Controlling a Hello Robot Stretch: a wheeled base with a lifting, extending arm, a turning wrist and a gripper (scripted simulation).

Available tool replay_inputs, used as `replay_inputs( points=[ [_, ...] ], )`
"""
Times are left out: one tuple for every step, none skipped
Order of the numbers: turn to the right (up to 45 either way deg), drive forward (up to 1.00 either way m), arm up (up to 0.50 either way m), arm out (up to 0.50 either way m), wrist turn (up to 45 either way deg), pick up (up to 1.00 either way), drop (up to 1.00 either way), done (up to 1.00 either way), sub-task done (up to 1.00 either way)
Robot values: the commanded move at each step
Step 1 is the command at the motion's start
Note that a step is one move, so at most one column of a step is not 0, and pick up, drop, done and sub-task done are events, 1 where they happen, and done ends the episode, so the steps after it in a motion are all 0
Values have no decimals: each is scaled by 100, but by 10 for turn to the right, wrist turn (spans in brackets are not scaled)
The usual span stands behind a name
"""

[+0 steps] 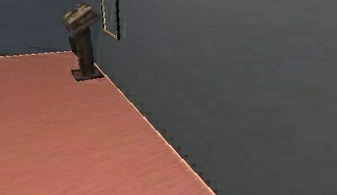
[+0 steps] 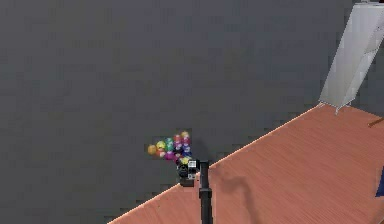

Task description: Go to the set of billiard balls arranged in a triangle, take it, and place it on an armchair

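Multicoloured billiard balls (image 2: 170, 148), grouped in a triangle, hang at the far end of the gripper (image 2: 183, 168), which holds them clear of the reddish floor (image 2: 290, 170), in front of the dark grey wall (image 2: 120, 70).

Reddish-brown wood-grain floor (image 1: 53, 137) smooth, low sheen; dark grey wall (image 1: 259, 73) matt, plain; multi-coloured billiard balls (image 2: 170, 148) possibly glossy.

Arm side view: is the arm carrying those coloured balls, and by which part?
Yes. The gripper holds the set of billiard balls clear of the floor, by the cluster's lower right edge.
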Motion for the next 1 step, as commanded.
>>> replay_inputs(
  points=[
    [0, 0, 48, 0, 0, 0, 0, 0, 0]
  ],
)
